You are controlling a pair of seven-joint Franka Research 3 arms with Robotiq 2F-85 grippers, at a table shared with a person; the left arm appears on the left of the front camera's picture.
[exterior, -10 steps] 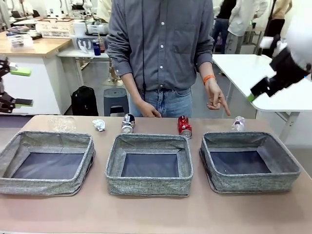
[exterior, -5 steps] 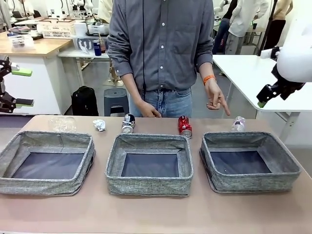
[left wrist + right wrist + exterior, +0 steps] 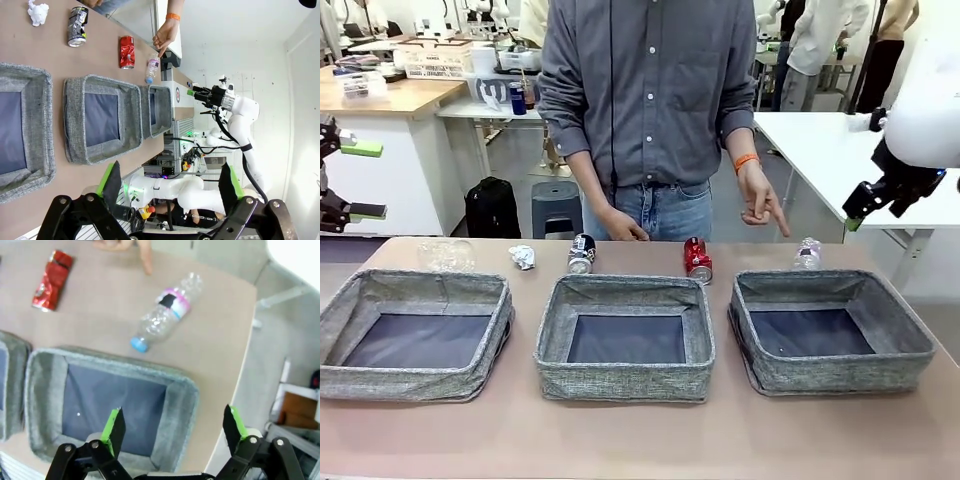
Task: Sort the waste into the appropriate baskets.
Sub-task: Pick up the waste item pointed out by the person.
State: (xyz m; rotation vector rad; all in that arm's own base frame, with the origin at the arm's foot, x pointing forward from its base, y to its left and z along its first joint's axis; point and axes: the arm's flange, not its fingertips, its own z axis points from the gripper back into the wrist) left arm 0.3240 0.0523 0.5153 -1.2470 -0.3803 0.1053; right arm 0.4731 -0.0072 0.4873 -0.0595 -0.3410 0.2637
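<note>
Behind the right basket [image 3: 115,359], by the table's [image 3: 100,305] far edge, lies the bottle [image 3: 165,315], a finger [image 3: 146,262] pointing at it. My right gripper [image 3: 173,412] hangs open above. Light, crushable, slick, I'd say: pinch the labelled middle.

Three grey woven baskets [image 3: 625,380]. Two clear plastic bottles [image 3: 807,254]. Two cans: one black-and-white can [image 3: 582,253], one red can [image 3: 697,260]. One small white-silver wad [image 3: 523,257].
</note>
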